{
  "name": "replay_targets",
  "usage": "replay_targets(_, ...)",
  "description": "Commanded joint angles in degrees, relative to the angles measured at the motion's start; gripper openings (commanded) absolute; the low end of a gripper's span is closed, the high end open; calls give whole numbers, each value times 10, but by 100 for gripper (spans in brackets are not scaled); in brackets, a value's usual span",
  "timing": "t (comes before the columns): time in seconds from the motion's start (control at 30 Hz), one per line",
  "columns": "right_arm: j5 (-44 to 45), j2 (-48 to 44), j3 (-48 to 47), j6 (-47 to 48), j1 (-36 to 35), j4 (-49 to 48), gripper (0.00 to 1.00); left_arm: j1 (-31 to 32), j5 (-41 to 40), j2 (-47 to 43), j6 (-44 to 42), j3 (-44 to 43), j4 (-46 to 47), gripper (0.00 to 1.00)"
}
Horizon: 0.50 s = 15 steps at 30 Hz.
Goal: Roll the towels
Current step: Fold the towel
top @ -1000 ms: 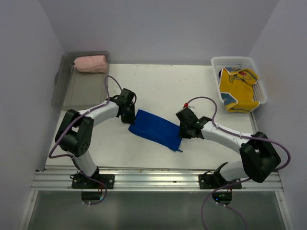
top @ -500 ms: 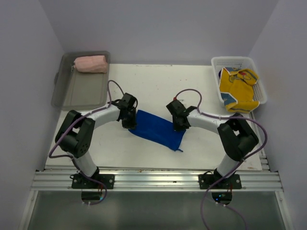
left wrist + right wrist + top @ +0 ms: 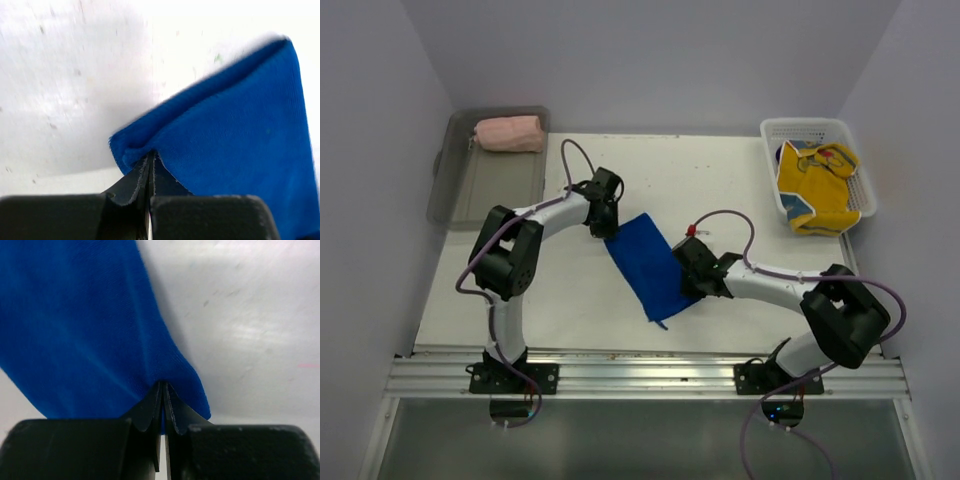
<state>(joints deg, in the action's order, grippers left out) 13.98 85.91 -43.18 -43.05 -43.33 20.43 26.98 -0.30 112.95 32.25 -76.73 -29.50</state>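
Two robot arms hold a royal blue towel (image 3: 650,262) at mid-surface, the cloth lying flat on the white surface (image 3: 740,190) as a long strip running from 11 o'clock to 5 o'clock. The left pincer (image 3: 611,230) is clenched on the towel's 11 o'clock corner, the terry bunched between its black fingers (image 3: 130,182) in the left wrist view. The right pincer (image 3: 692,284) is clamped on the strip's 4 o'clock corner, its jaws nearly touching around a fold of blue. At 10 o'clock, a rolled salmon pink towel (image 3: 508,133) rests at the far end of a grey translucent tray (image 3: 485,190). At 2 o'clock, a crumpled yellow towel (image 3: 815,185) with red marks fills a white mesh basket (image 3: 807,127).
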Motion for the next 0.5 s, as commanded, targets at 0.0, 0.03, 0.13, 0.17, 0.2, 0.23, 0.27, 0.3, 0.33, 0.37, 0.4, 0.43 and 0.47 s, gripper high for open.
replay_targets(0.0, -51, -23, 26, -104, -44, 17, 6, -12, -58, 28, -48, -57, 0, 0)
replay_targets(0.03, -62, -28, 27, -111, -56, 7, 6, -13, -56, 27, -63, -63, 13, 0)
replay_targets(0.13, -66, -31, 1, -123, -80, 15, 6, -18, -63, 30, -104, -99, -1, 0)
replay_targets(0.17, -61, -32, -8, -121, -85, 22, 6, -19, -63, 29, -110, -120, -8, 0)
replay_targets(0.2, -55, -33, -16, -118, -87, 36, 6, -22, -68, 23, -111, -128, -17, 0)
replay_targets(0.23, -40, -37, -31, -114, -90, 43, 7, -22, -73, 17, -109, -133, -28, 0)
replay_targets(0.27, -33, -40, -38, -103, -89, 49, 7, -22, -72, 9, -106, -134, -34, 0)
replay_targets(0.3, -23, -43, -51, -95, -90, 61, 7, -22, -73, -12, -103, -133, -42, 0)
replay_targets(0.33, -11, -49, -57, -85, -90, 66, 7, -22, -70, -25, -98, -128, -51, 0)
replay_targets(0.37, 2, -51, -64, -67, -90, 74, 7, -21, -67, -39, -94, -112, -55, 1)
replay_targets(0.4, 10, -51, -70, -59, -90, 95, 8, -21, -63, -74, -90, -100, -57, 2)
replay_targets(0.43, 12, -53, -81, -48, -89, 103, 11, -20, -50, -92, -84, -86, -60, 3)
replay_targets(0.47, 31, -53, -85, -31, -89, 112, 13, -19, -44, -111, -76, -50, -61, 5)
